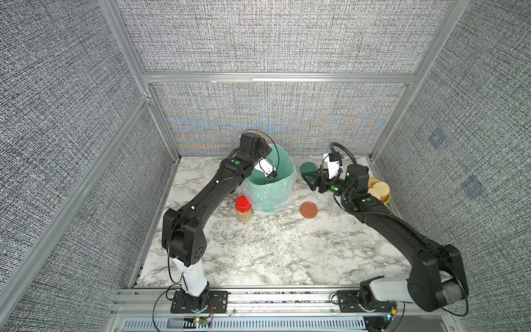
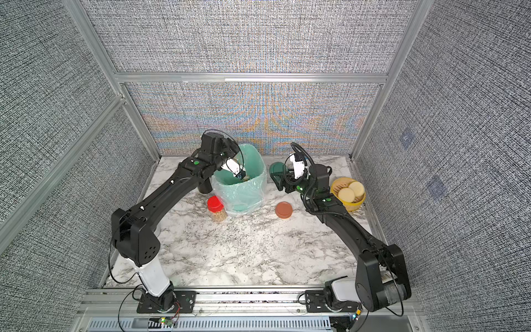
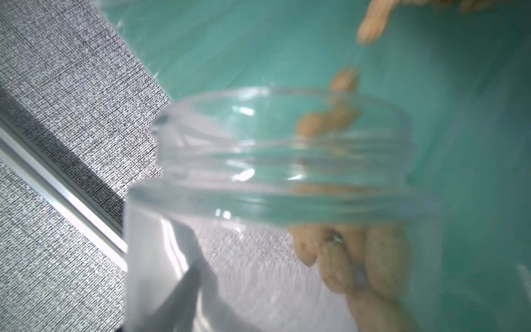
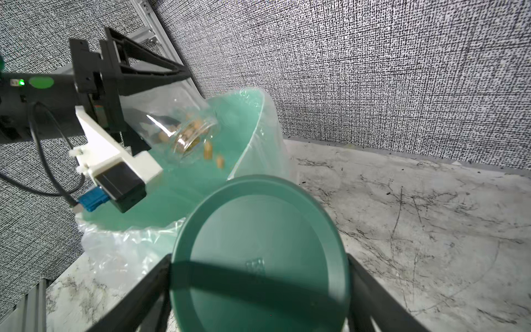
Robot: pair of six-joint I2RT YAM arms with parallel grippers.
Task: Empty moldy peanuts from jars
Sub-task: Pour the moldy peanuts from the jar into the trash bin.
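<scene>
Right wrist, left gripper [image 4: 162, 113] clamps tilted clear plastic jar [image 4: 175, 126] over mint-green bin [image 4: 260, 96] rim, right gripper [image 4: 258, 258] pinches dark-green round lid [image 4: 258, 227], bare marble [image 4: 402, 215] beside

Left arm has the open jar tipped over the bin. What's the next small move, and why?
Probably tilt the jar a little steeper, with its mouth over the green bin: peanuts are dropping out, but several lie inside by the neck. The left gripper looks firmly closed on it.

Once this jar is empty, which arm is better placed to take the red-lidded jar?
Left, probably: the red-lidded jar stands by the bin on that side; the right tool is beyond the bin, holding the green lid.
</scene>
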